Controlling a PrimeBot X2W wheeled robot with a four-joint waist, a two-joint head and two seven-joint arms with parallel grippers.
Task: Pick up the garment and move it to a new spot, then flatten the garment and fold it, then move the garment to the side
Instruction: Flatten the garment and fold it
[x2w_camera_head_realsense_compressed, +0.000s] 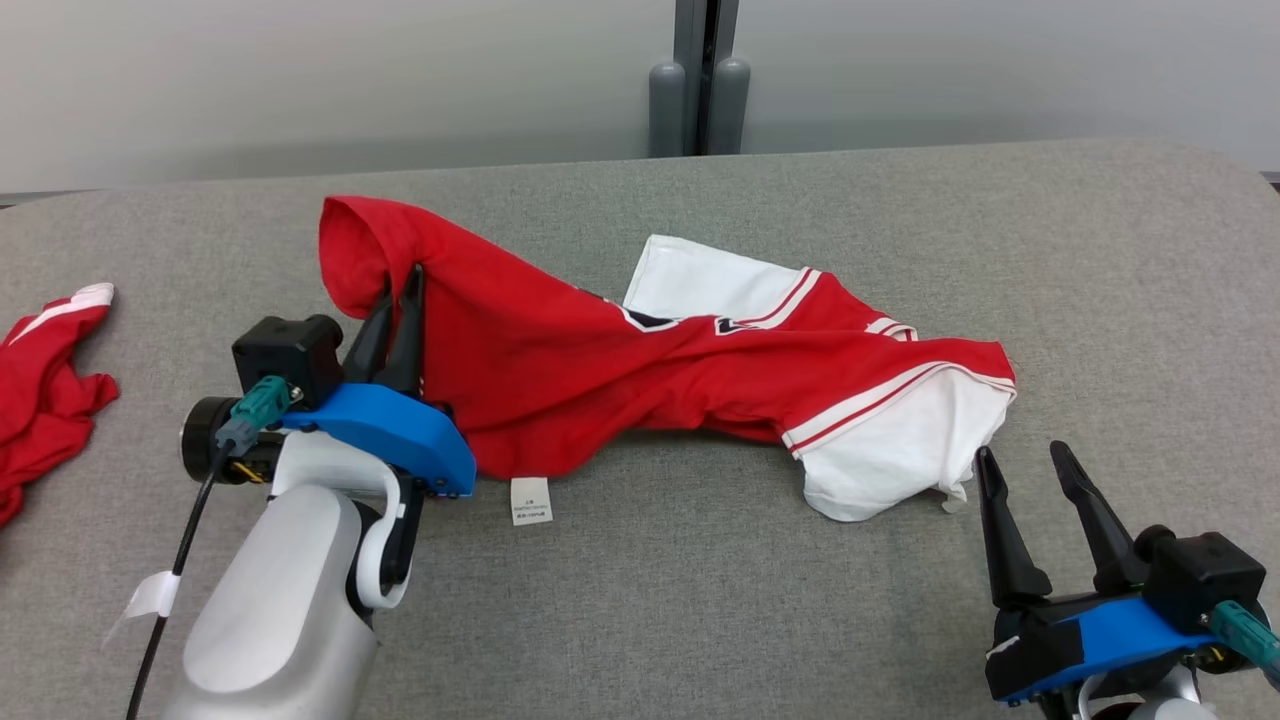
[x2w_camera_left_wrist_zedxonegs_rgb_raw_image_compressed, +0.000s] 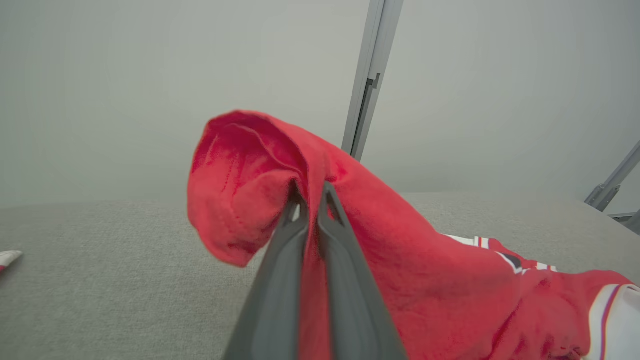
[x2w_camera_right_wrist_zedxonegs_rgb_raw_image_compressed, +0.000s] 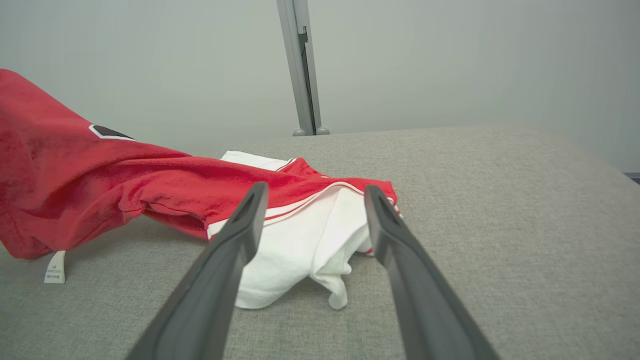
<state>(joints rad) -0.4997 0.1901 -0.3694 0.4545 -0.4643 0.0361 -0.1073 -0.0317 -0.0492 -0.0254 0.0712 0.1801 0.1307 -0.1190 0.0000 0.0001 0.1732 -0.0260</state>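
Nearby, at the far left of the table, a second red-and-white garment lies crumpled, well apart from the red-and-white jersey that sprawls across the middle of the grey fabric-covered table. The left gripper has its fingers pinched together on a red fold at the jersey's left end. It holds that fold in a peak above the surface, while the rest trails rightward and rests on the table. A white care label hangs from the lower hem and touches the tabletop. The right gripper stands spread wide and empty, just beside the white panel at the jersey's right end, not touching it. Behind the table a grey post rises against the pale wall. Bare table lies in front of the jersey, to its right and along the far edge.
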